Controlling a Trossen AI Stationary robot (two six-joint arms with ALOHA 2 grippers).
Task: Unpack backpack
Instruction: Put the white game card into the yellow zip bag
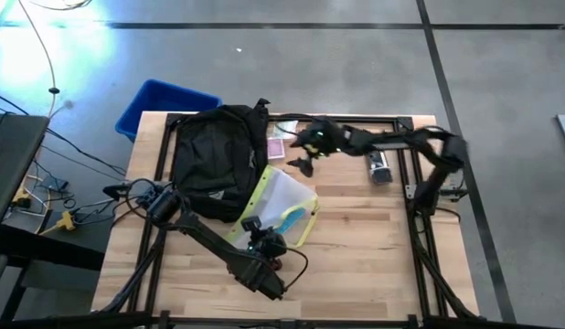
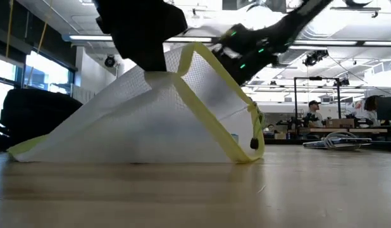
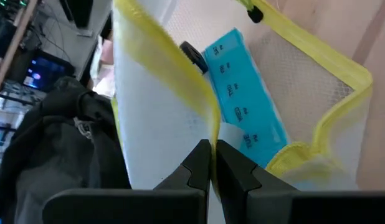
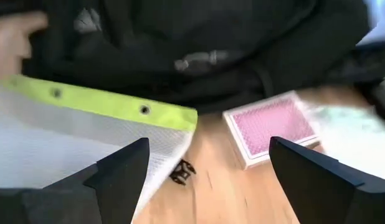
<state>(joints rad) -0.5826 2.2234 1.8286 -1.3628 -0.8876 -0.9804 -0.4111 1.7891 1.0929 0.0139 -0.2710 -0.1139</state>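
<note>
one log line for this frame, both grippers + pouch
left gripper: shut on pouch edge, lifting | right gripper: open, near backpack | card box: on table

Both arms are matte black, built of slim jointed links with black cables looping beside them — small green lights glow on each near the wrist. The left pincer (image 3: 211,163) ends in two tapered black fingers; the right pincer (image 4: 208,171) carries broad, flat, angular black ones.

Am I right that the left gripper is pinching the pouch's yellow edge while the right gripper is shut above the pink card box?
Not quite. The left gripper does pinch the pouch's yellow edge, but the right gripper is open, not shut; the right wrist view shows its fingers spread wide above the pink card box beside the backpack.
</note>
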